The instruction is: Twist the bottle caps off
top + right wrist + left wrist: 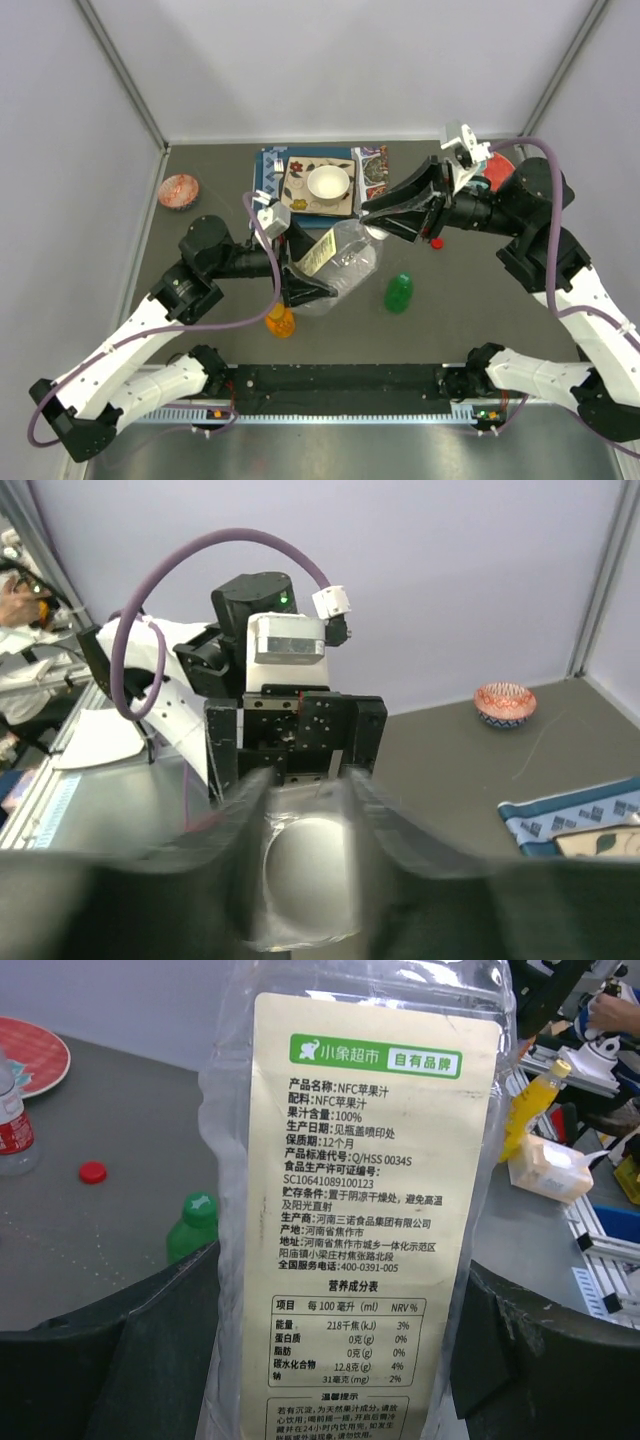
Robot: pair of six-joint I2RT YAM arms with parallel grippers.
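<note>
My left gripper (305, 283) is shut on the body of the larger clear bottle (340, 262), held tilted above the table; its cream label (360, 1220) fills the left wrist view between the black fingers (110, 1360). My right gripper (372, 226) is closed around that bottle's white cap (305, 875), which looks blurred between the fingers (225, 860). The small green bottle (398, 292) stands capped to the right. The orange bottle (280, 322) stands below my left gripper. A loose red cap (437, 242) lies on the table. The small clear bottle with a red label (12, 1120) stands at the far right, mostly hidden in the top view.
A white bowl (328, 182) sits on a patterned mat (305, 195) at the back centre. A patterned bowl (179, 190) is at the back left and a red plate (500, 165) at the back right. Walls enclose the table on three sides.
</note>
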